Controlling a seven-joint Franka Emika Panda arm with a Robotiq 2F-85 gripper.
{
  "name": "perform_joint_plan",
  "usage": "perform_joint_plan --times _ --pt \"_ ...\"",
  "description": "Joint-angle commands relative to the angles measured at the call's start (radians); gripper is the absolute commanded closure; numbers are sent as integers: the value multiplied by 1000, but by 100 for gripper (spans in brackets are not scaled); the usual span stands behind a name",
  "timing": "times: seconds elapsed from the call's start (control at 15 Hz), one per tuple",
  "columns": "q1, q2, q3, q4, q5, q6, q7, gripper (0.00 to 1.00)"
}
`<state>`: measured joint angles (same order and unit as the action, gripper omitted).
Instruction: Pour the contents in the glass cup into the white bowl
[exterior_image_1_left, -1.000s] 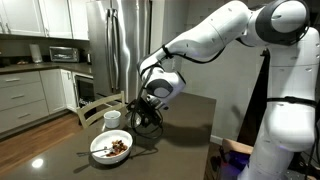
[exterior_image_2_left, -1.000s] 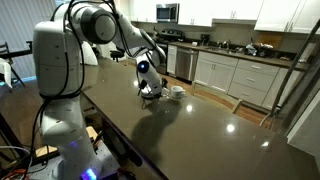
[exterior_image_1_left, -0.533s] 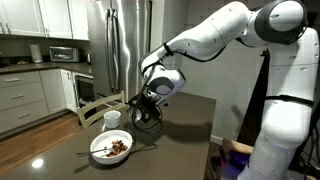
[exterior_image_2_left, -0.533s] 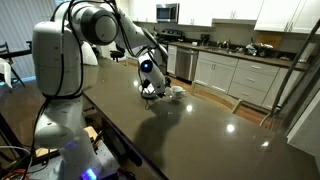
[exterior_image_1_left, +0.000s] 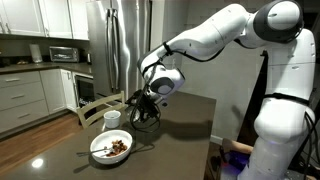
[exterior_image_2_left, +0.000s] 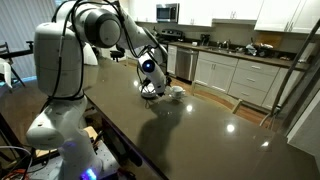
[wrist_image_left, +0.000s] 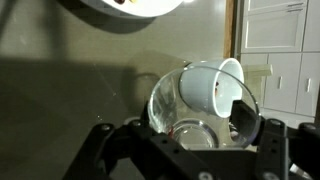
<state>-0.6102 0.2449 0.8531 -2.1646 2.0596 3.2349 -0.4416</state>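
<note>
Above the dark table (exterior_image_1_left: 185, 115), beside the white mug (wrist_image_left: 210, 82), my pincer (wrist_image_left: 190, 132) is clenching the glass cup (wrist_image_left: 195, 110). The white mug (wrist_image_left: 120, 6) is standing just beyond the cup, straight ahead of my fingers; I cannot tell the cup's tilt.

No readable text, label or number anywhere.
</note>
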Motion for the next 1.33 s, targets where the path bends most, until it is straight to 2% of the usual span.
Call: perform_joint_plan --times 0.0,0.47,0.73,1.0,1.27 --pt "-134 49 131 -2 -84 10 94 46" --pt "-384 154 355 -19 -239 28 233 46" --pt "-488 203 451 -39 -332 35 319 46" --pt "-550 219 501 -72 -424 22 426 46" --pt "-568 189 498 -105 -508 -12 545 46"
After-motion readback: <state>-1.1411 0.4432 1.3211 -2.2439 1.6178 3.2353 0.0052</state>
